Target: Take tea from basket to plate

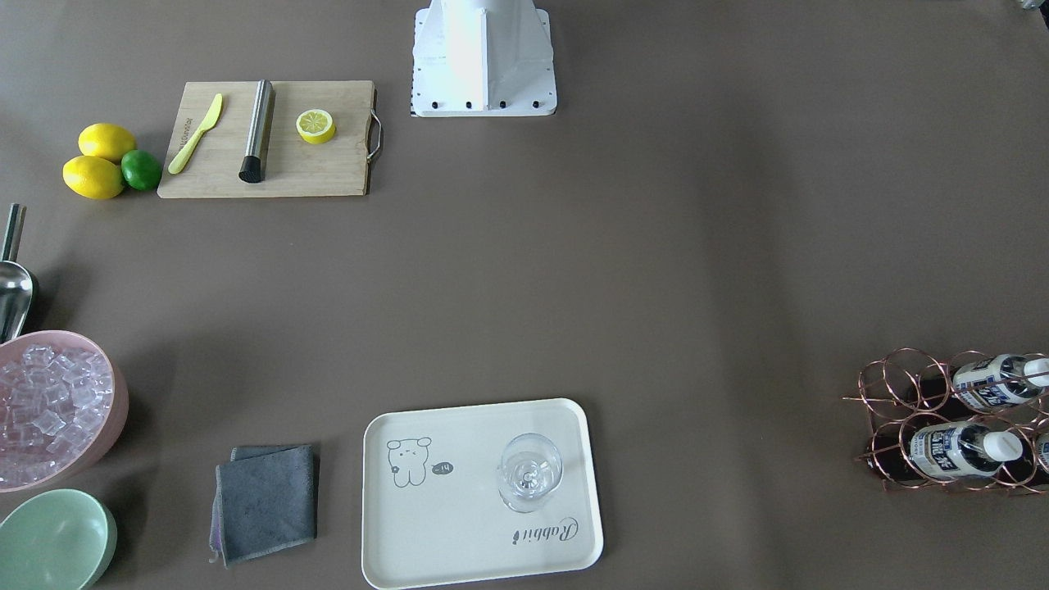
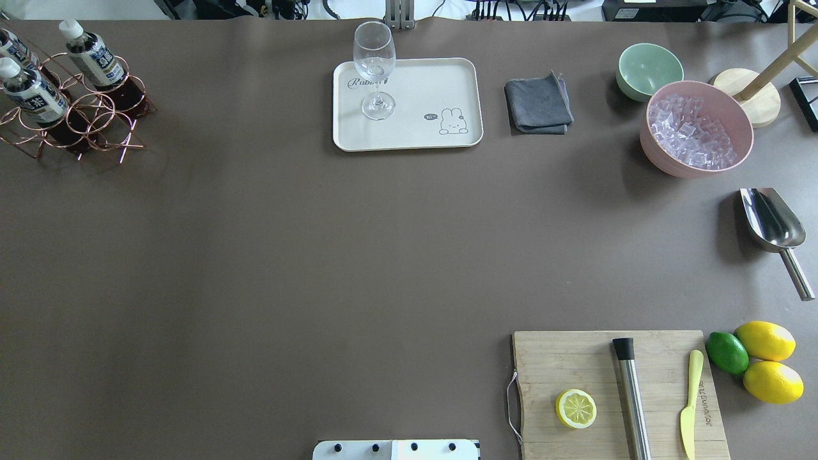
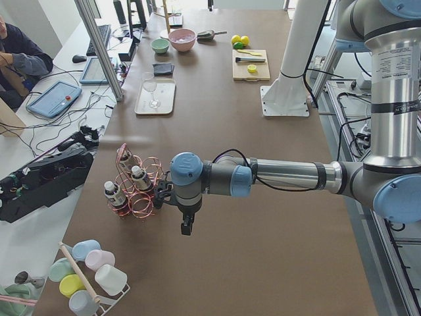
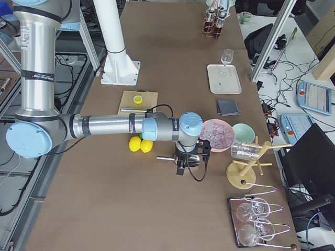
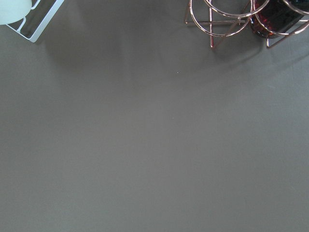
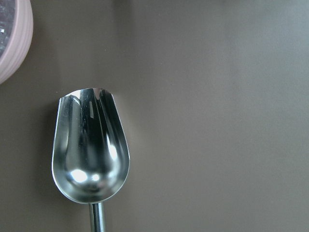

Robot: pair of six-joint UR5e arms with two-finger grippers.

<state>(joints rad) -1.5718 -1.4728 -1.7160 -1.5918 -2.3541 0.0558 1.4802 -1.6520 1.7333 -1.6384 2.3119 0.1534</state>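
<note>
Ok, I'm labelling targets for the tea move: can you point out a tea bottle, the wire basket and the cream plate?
tea bottle (image 2: 96, 62): overhead view, on its label.
wire basket (image 2: 89, 121): overhead view, on its near wire rings.
cream plate (image 2: 415, 96): overhead view, on its bare middle.

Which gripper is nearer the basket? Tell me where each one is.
Left. The left gripper hangs just beside the basket. The right gripper is at the table's opposite end, above the metal scoop.
</note>
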